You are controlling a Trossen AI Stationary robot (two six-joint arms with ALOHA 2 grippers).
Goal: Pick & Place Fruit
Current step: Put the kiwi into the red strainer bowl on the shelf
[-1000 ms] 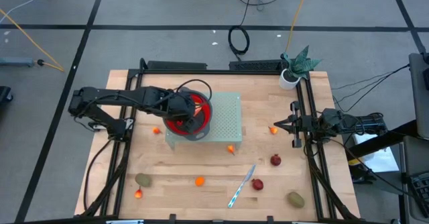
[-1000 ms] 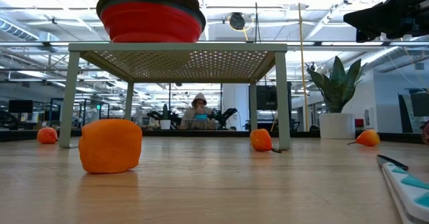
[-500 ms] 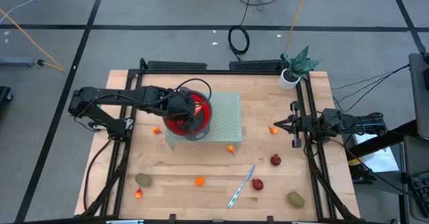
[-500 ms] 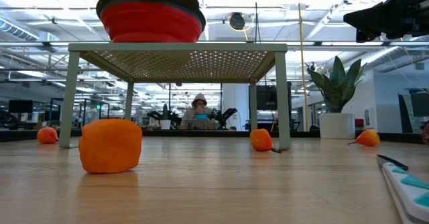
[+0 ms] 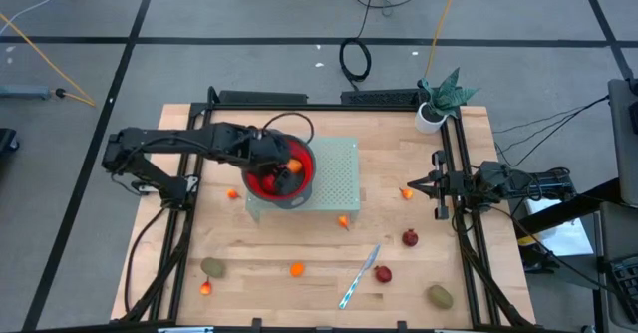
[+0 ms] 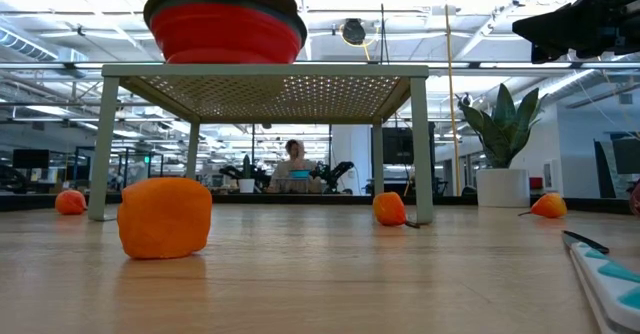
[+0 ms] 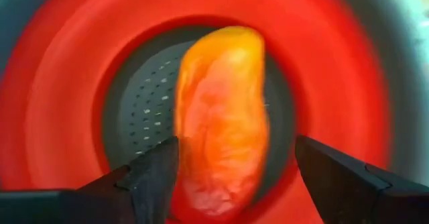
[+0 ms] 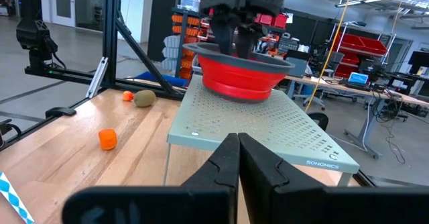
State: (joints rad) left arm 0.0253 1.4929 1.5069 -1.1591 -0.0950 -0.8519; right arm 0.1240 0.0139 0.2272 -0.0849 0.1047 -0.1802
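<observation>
Your left gripper (image 7: 231, 177) sits over the red collapsible bowl (image 5: 282, 169) on the pale perforated metal stand (image 5: 334, 178). Its fingers now stand apart, wider than a second ago, and the elongated orange toy fruit (image 7: 221, 117) lies loose in that bowl, so this drop looks done. Your right gripper (image 5: 431, 184) waits closed, well right of the stand, unmoved. Other fruits stay scattered around the stand

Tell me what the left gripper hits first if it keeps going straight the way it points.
Most likely the orange fruit lying in the red bowl: the left gripper points down into the bowl with its fingers open on either side of the fruit. How far apart they are is unclear.
</observation>
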